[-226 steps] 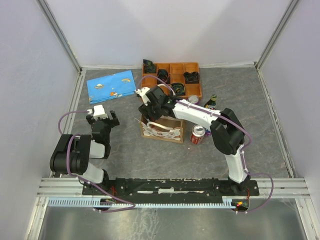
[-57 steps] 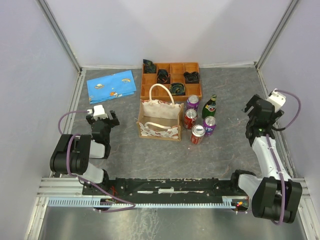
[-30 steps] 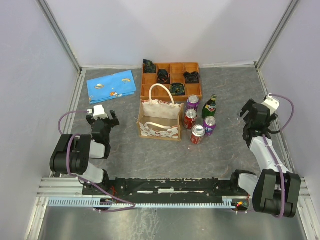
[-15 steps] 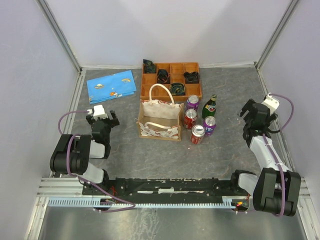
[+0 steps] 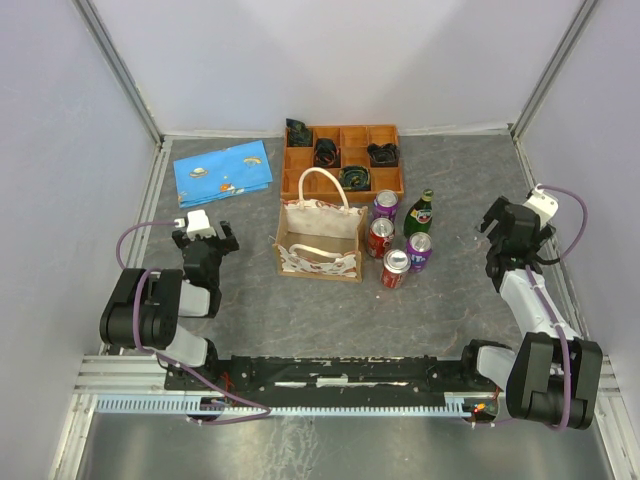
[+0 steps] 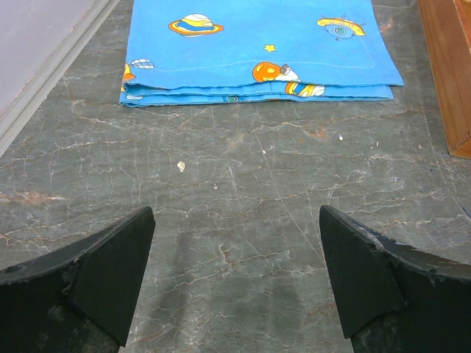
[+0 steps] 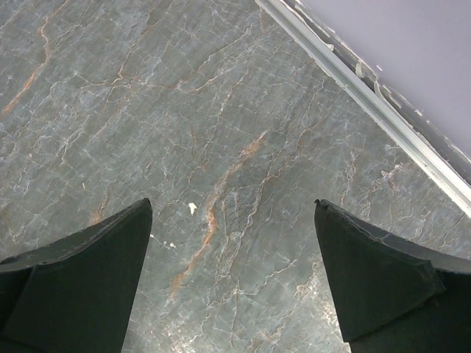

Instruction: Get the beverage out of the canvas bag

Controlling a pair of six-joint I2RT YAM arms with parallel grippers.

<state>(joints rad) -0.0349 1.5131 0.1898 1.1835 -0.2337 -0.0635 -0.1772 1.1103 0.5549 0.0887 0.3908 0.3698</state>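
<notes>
You look done: the cans (image 5: 397, 268) and green bottle (image 5: 421, 210) stand just right of the canvas bag (image 5: 320, 262), which seems empty. The left gripper (image 6: 235, 213) and right gripper (image 7: 232, 209) gape wide, holding nothing; next, only confirm nothing's inside.

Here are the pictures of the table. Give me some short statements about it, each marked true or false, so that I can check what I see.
1. Four cans stand right of the bag. True.
2. The bottle lies on its side. False: the bottle stands upright.
3. The right jaws hold a can. False: they are open and empty, over bare table.
4. The cloth lies left of the tray. True.
</notes>
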